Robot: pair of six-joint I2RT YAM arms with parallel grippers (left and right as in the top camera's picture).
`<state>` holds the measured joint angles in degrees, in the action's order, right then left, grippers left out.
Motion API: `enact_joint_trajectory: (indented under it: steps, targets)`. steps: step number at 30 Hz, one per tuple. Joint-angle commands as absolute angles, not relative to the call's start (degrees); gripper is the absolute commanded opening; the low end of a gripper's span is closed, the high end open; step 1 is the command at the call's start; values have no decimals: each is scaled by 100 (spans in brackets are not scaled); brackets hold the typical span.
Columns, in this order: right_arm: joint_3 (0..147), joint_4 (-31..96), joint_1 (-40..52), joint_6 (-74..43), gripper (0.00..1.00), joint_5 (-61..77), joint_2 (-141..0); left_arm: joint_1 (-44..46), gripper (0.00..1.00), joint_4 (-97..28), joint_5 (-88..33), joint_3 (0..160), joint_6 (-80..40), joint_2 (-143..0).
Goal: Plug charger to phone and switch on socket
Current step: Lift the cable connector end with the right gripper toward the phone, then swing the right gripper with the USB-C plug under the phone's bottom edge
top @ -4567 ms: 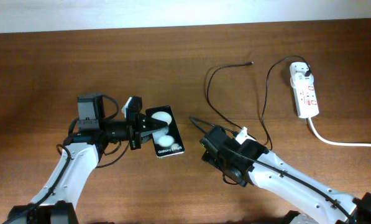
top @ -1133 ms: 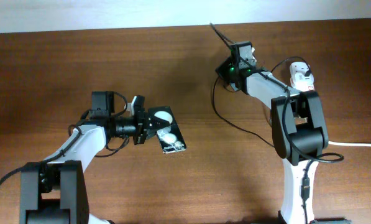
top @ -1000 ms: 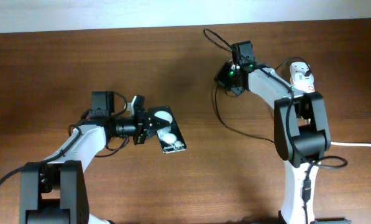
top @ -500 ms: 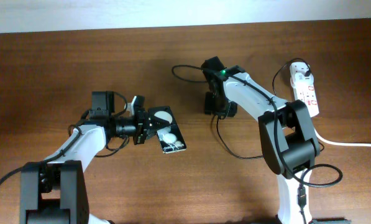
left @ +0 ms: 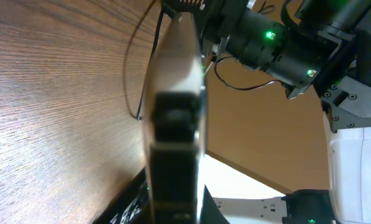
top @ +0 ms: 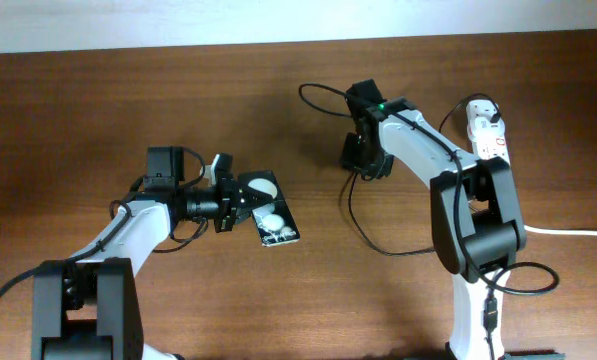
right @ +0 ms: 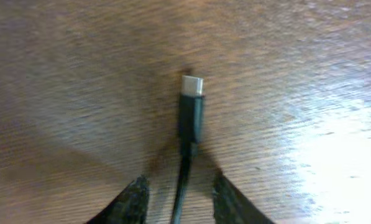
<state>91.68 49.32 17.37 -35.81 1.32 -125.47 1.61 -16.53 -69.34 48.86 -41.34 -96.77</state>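
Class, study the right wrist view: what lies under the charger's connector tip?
Only bare wooden table shows under the connector tip. Its cable runs back between the fingers and out of frame, so the grip point is unseen. Whether the tip touches the wood is unclear.

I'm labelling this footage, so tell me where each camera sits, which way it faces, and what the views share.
Overhead: above the table, looking straight down; shows left arm, right arm, left pincer on the phone, socket.
Left wrist: on the left arm, looking along the edge-on phone towards the right arm; own pincer blurred in front.
Right wrist: on the right arm, facing the table; own fingers flank the charger tip.
Shared: overhead and left wrist both show phone and right arm.
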Motion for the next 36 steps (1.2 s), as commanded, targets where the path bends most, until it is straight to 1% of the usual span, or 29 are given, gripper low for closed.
enact_joint_trajectory:
  steps: [1,7,11,12,13,16,20,24,27,31,33,36]
  targets:
    - [8807,5157,1800,-3603,34,-250,-13152,172,0,-1638,-7067,4921,-4023,-9682]
    - [8807,5317,2279,-3778,34,-1302,-13152,172,0,-1640,-7067,4921,-4023,-9682]
    - [8807,5315,2281,-3970,30,-1361,-13152,172,0,-1640,-7065,4921,-4023,-9682]
    - [8807,5312,2281,-3970,27,-1356,-13152,172,0,-1640,-7061,4921,-4023,-9682]
    - [8807,5315,2281,-3970,23,-1356,-13152,172,0,-1640,-7019,4921,-4023,-9682]
    - [8809,5345,2281,-3970,4,-1328,-13152,172,0,-1645,-6799,4921,-4023,-9682]
    - [8809,5419,2281,-3946,4,-1135,-13111,172,0,-1708,-6775,4921,-4023,-9682]
    - [8809,5682,2287,-3918,4,-854,-12626,172,0,-1765,-6764,4921,-4023,-9682]
    - [8809,5714,2285,-3275,4,-130,-11782,174,0,-1772,-6768,4921,-4021,-9682]
    - [8809,5988,2287,-3247,4,244,-10575,172,0,-1769,-6766,4921,-4021,-9682]
    - [8809,6217,2287,-2816,4,550,-9819,174,0,-1769,-6766,4921,-4021,-9682]
    - [8809,6716,2287,-2377,4,832,-9179,174,0,-1769,-6803,4921,-4021,-9682]
